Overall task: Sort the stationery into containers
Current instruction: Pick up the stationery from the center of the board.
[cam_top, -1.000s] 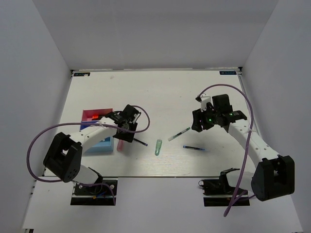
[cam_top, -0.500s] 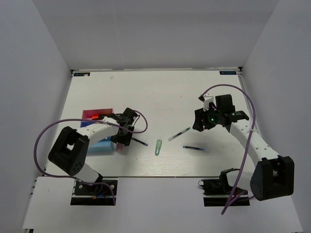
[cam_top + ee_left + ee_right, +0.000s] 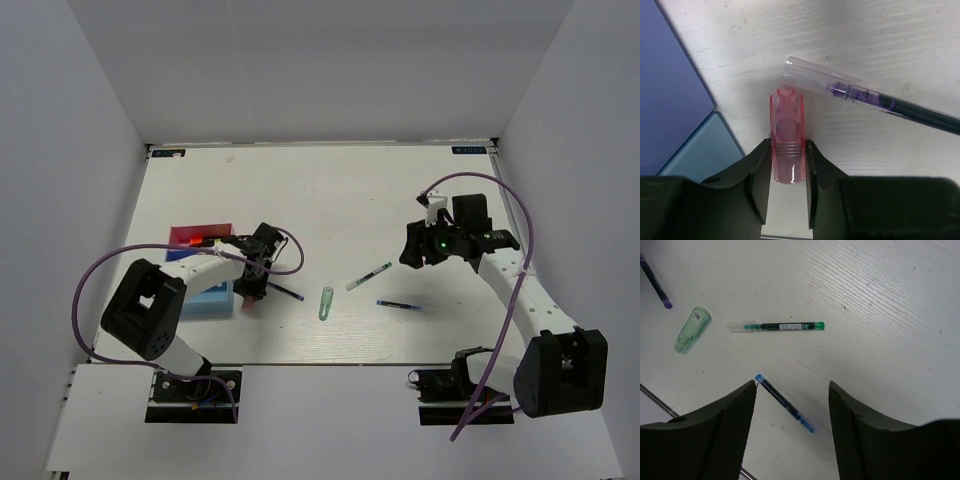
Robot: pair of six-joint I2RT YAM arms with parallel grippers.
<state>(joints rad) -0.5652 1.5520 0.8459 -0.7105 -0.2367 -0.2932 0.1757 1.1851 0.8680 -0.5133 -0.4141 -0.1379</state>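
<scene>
Worktop (image 3: 330, 190) of pale wood grain sits inside plain white walls, with the two arm bases at its near edge. At the left lie three adjoining boxes, the pink box (image 3: 186, 233) farthest, the dark blue box in the middle and the light blue box (image 3: 212, 300) nearest. Just right of the light blue box a pink clip (image 3: 787, 117) lies on the worktop, with a purple pen (image 3: 875, 100) slanting away from its far end. Toward the middle lies a green clip (image 3: 326, 302), then a green-tipped pen (image 3: 369, 276), and nearer, a blue pen (image 3: 400, 304), all apart from one another.

From the near left, the left arm folds back on itself, its forearm crossing over the boxes. The left gripper (image 3: 788, 152) points down at the light blue box's right side, jaws narrow and pressed on both sides of the pink clip. The right arm stretches far and leftward. The right gripper (image 3: 792, 386) hovers over the blue pen, jaws spread wide.
</scene>
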